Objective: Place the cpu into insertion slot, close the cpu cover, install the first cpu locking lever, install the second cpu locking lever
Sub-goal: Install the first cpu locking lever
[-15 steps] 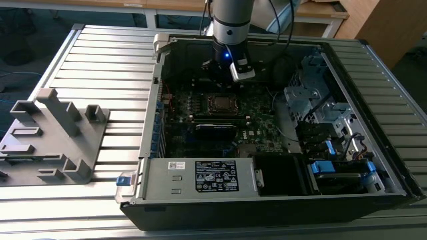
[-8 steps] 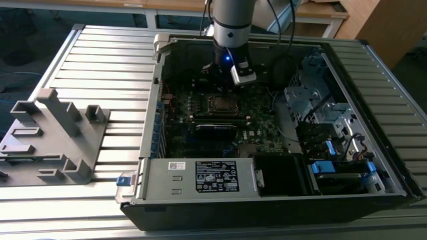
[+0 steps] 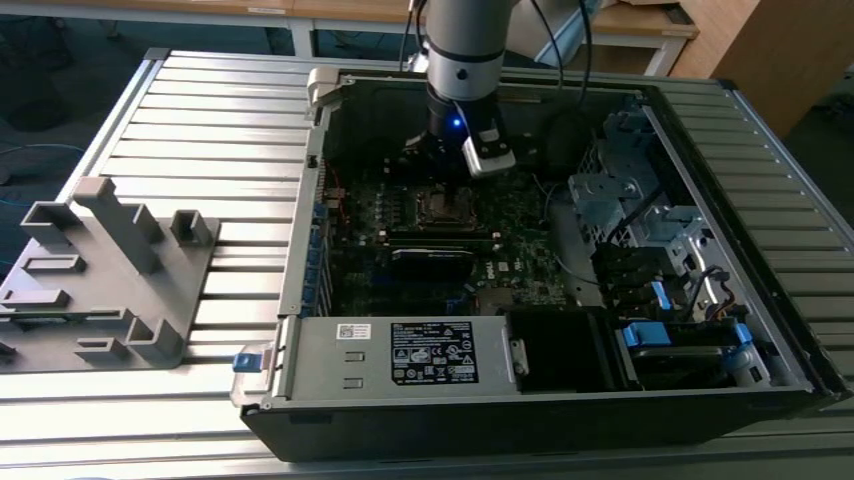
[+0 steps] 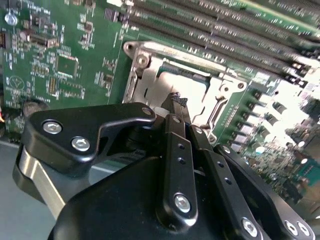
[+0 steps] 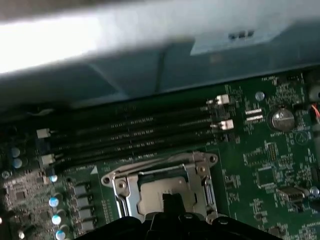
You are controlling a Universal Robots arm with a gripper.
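Second wrist view: we see the gripper (image 4: pixel 176 107) with its fingers drawn together into one narrow tip, nothing visible between them; we read it as closed and empty.
Tip position: it hangs directly over the socket, low, but contact cannot be confirmed.
cpu: in the first wrist view the cpu (image 5: pixel 162 192) lies flat inside the insertion slot (image 5: pixel 205 192), its dull grey top showing through the frame window. The same grey square sits under the tip in the second wrist view (image 4: pixel 160 90).
cpu cover: the cpu cover (image 5: pixel 120 187) appears down over the chip, its silver rim framing it on all sides; whether it is fully seated we cannot tell.
Levers: thin metal runs along the cover's edges, but we cannot say whether either is latched.
Exterior view: the arm (image 3: pixel 467 40) reaches down from 12 o'clock into the open computer case (image 3: pixel 747 230); the socket (image 3: pixel 443 205) lies just at 7 o'clock of the wrist. A grey fixture (image 3: pixel 107 270) stands well apart at 9 o'clock on the slatted table (image 3: pixel 214 110).
Memory slots: long black slots (image 5: pixel 135 130) run just beyond the socket.
Step in hand (our judgement): placement looks done and the cover closed; the work stands at the first locking lever.
Next move calls for: a closed tip pressing a thin lever sideways and down under its hook, without slipping onto the board.
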